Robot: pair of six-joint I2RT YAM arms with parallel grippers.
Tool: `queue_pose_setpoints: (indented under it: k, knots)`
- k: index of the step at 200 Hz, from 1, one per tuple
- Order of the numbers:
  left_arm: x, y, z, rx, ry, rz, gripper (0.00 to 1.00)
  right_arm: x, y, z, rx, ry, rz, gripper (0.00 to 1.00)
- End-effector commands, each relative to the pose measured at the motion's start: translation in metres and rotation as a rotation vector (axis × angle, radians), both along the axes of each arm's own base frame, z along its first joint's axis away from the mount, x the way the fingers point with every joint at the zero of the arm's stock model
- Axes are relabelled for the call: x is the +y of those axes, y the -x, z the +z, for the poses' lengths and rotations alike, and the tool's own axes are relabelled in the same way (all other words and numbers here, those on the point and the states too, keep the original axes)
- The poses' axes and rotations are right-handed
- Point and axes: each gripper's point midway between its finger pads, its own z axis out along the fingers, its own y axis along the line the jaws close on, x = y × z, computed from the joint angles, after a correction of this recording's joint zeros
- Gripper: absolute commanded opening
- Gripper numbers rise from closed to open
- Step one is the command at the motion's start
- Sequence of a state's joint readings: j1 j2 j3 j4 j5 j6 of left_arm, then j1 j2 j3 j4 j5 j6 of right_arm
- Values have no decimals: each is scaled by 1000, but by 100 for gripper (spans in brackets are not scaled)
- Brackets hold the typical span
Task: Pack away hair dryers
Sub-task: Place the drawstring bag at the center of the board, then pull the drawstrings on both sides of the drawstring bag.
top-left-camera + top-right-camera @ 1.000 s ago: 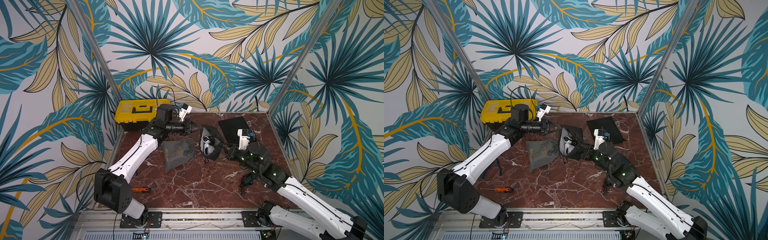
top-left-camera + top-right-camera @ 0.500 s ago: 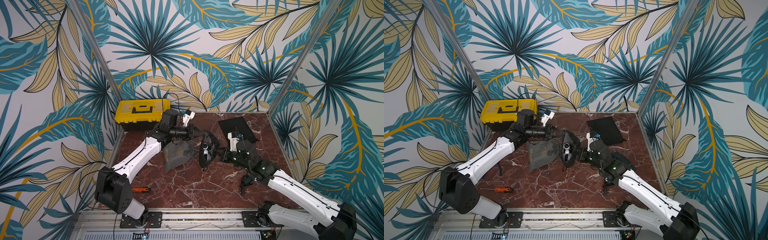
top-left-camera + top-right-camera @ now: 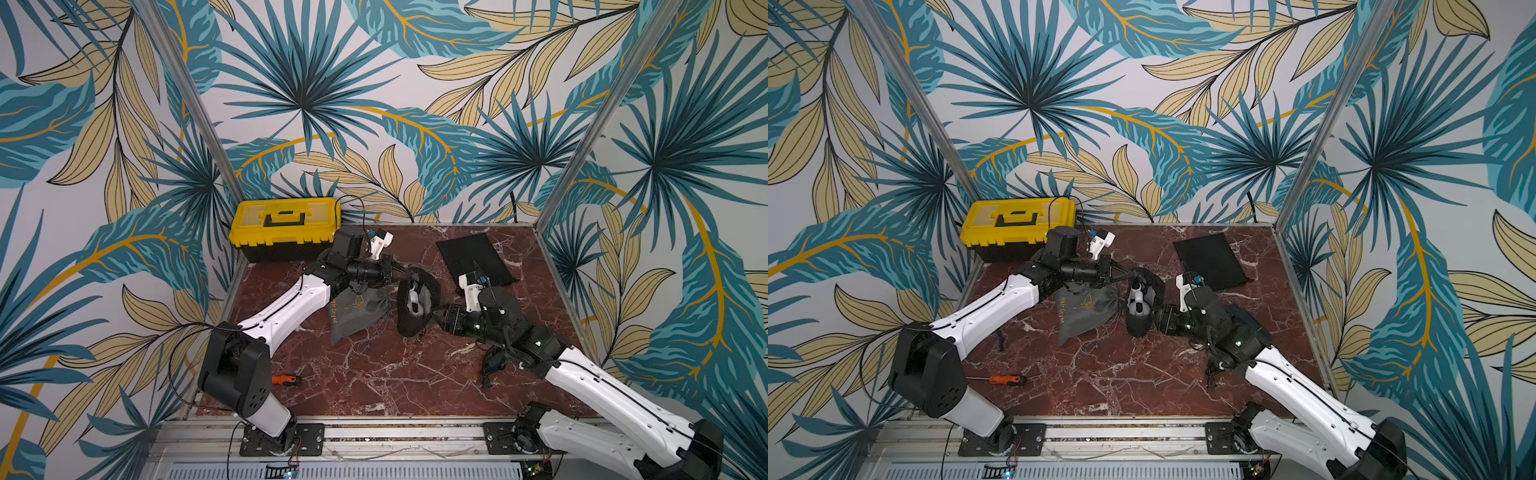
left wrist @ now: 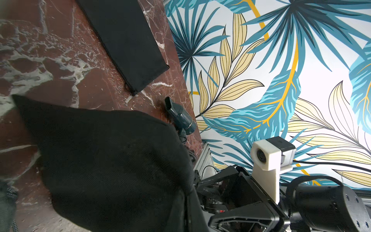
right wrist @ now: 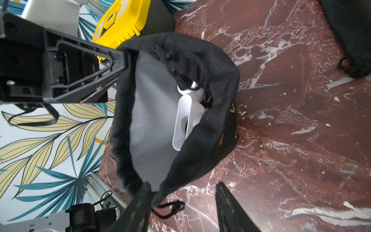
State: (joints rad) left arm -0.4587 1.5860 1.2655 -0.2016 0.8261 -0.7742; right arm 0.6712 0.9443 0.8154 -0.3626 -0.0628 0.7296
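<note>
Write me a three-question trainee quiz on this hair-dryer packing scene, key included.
1. True or false: the white plastic hair dryer sits inside the black drawstring cloth pouch.
2. The left gripper is: A open; B shut on the pouch's rim; C shut on a cord.
3. Fill in: the orange-handled screwdriver lies near the ___ arm's base.
Key: 1 true; 2 B; 3 left.

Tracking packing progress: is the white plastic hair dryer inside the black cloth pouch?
Yes, the white plastic hair dryer lies inside the black cloth pouch, visible through its open mouth.
</note>
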Motion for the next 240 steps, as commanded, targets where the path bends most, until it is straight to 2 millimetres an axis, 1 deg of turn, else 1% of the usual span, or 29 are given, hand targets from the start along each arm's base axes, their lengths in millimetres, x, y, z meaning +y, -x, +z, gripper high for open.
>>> queue_pose_setpoints:
  k: [1,19,31,41,43,46,60,73,104,119,142,176,185,205,229,240]
  knots:
    - [-3,-2,7,-42,18,-15,0,4,26,0,45,-12,67,58]
    - [-4,-2,10,-46,25,-24,0,7,40,-2,41,13,99,63]
    - [-5,-1,11,-47,29,-31,0,9,45,-12,52,54,115,64]
    - [-5,-2,12,-48,30,-32,0,7,42,-19,62,84,96,64]
    - [-6,-2,12,-49,30,-33,0,10,46,-20,62,92,112,64]
    - [-6,-2,12,-49,31,-34,0,10,46,-22,61,109,111,64]
    - [-6,-1,13,-54,31,-37,0,2,42,-28,45,186,74,64]
    - [-6,-1,14,-56,31,-38,0,-1,38,-29,30,218,60,65]
    - [-6,0,18,-63,37,-46,0,4,31,-32,32,272,74,65]
    - [-7,0,19,-64,40,-49,0,1,25,-34,26,315,59,65]
    - [-7,2,21,-66,44,-53,0,5,17,-32,-4,340,62,65]
    - [-7,3,24,-70,50,-58,0,8,7,-41,-5,409,69,63]
    - [-7,4,26,-70,52,-62,0,8,6,-45,-3,427,67,61]
    - [-7,4,27,-73,55,-67,0,10,3,-49,-4,451,78,54]
    - [-7,5,29,-82,57,-71,0,6,1,-51,-9,484,75,40]
    - [-6,5,29,-86,56,-70,0,5,2,-50,-15,493,81,30]
